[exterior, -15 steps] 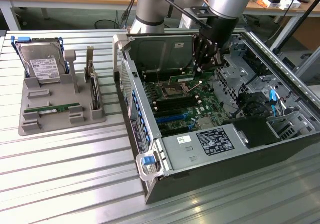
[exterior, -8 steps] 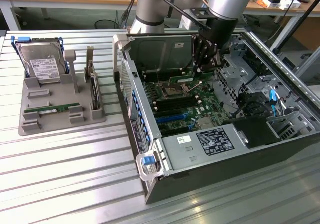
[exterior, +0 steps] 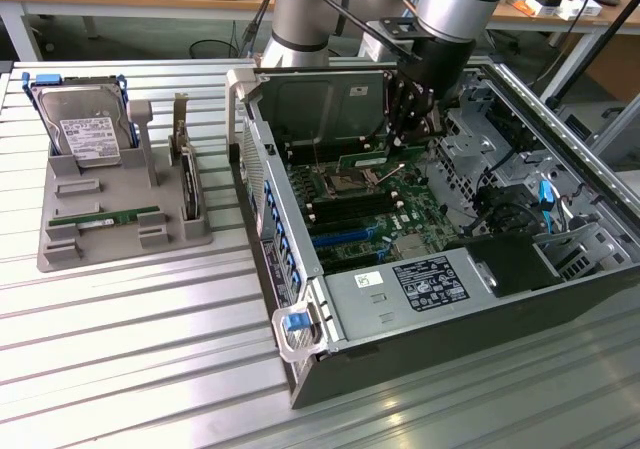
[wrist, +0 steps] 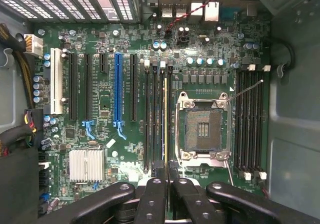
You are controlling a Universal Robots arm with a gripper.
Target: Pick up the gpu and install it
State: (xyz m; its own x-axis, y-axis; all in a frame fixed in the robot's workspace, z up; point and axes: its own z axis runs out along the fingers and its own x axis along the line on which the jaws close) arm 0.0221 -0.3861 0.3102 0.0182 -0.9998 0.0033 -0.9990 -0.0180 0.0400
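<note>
Gripper [wrist: 167, 184] clenched on memory module [wrist: 165, 124], thin stick held edge-on over memory slot [wrist: 159, 119] beside empty processor socket [wrist: 202, 129], inside open computer case [exterior: 300, 369]; risk: slight tilt or offset jams stick against slot edge; side clips [wrist: 163, 64] may block seating.

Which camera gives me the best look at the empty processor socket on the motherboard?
The wrist view: it looks straight down on the processor socket, showing its metal frame and pin field unobstructed. The exterior view shows the socket small and at an angle, inside the open case near the gripper.
</note>
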